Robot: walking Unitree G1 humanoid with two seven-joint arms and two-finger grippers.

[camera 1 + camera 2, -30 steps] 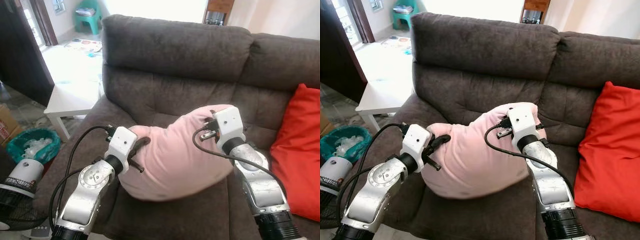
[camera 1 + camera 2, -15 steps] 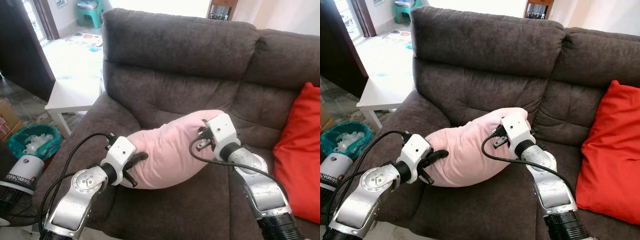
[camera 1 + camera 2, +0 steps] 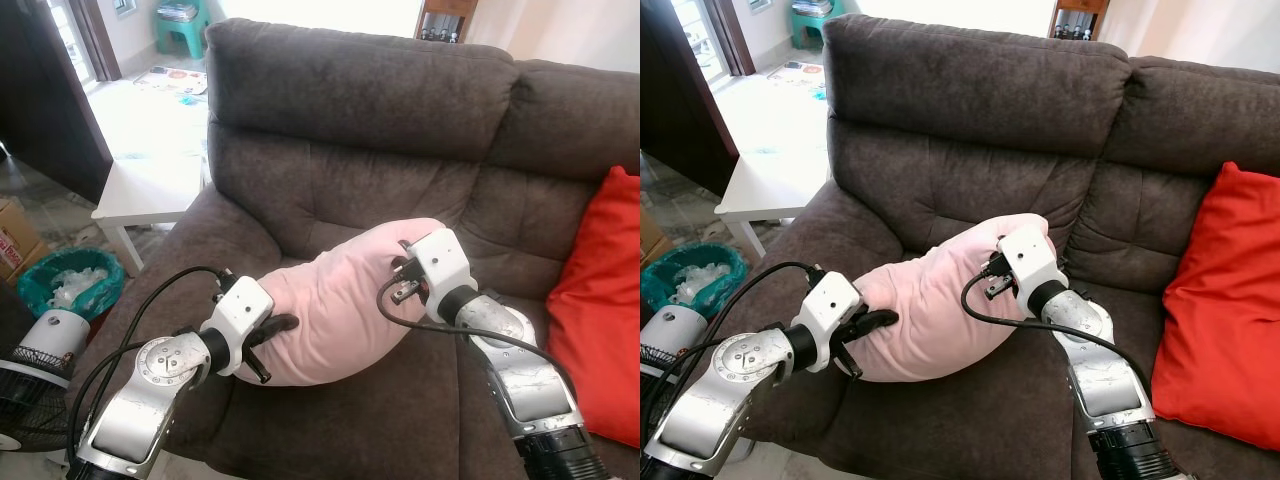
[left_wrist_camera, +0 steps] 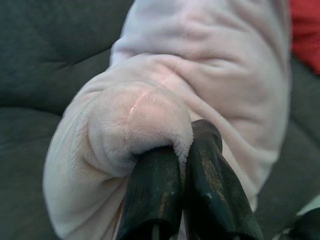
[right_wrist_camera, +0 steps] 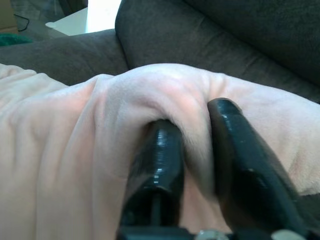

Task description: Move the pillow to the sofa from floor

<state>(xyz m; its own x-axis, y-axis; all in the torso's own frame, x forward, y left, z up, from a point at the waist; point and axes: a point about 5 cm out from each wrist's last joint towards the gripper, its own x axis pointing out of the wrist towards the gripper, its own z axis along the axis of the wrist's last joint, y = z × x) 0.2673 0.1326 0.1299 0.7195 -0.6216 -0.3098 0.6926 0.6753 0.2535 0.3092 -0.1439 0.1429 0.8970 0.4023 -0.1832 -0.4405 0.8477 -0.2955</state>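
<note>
Pillow [image 3: 335, 305]: stretched between our two sets of fingers, long axis running across sofa [image 3: 350, 120].
Left gripper [image 4: 182, 150]: fingers pinching one corner.
Right gripper [image 5: 192, 140]: fingers clamping other end.

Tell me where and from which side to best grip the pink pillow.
Grip the pink pillow at its two bunched end corners, one from each side. The soft fabric folds into pinchable ridges there, as the left hand and right hand show.
</note>
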